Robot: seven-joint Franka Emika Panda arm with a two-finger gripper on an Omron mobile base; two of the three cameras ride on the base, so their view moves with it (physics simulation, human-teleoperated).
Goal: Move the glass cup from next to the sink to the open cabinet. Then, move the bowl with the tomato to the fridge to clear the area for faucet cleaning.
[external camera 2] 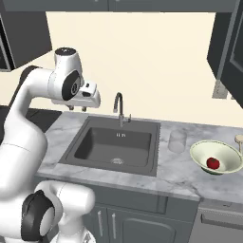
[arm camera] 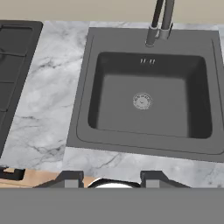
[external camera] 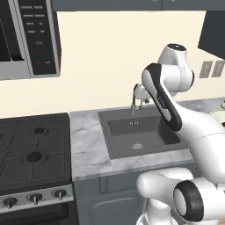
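Observation:
The glass cup stands upright on the marble right of the sink, with the faucet behind the basin. Further right sits the bowl with the tomato inside it. The open cabinet hangs at the upper right. My gripper hovers high above the sink's left rim, well left of the cup, pointing down. In the hand view the gripper is open with nothing between its fingers, over the sink and the faucet. The fridge is out of view.
A black gas stove lies left of the sink, under a microwave. A strip of marble counter separates them. The arm's elbow crosses over the sink's right side. A small pale object stands behind the bowl.

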